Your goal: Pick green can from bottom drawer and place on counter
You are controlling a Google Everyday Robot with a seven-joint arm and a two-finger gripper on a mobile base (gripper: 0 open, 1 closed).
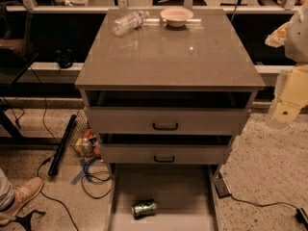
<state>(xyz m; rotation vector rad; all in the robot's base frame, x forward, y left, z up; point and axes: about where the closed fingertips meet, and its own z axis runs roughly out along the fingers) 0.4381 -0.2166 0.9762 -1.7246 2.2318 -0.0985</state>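
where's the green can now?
Bottom centre of camera view: green can lies on its side in the open bottom drawer, near its front; the hand is up at the right edge.

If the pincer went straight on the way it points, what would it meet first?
Likely the speckled floor right of the cabinet: the pincer hangs at the right edge, angled downward. Depth is unclear.

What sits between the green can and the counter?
In the camera view, two black-handled drawers lie between the green can and the counter; the gripper hangs at right.
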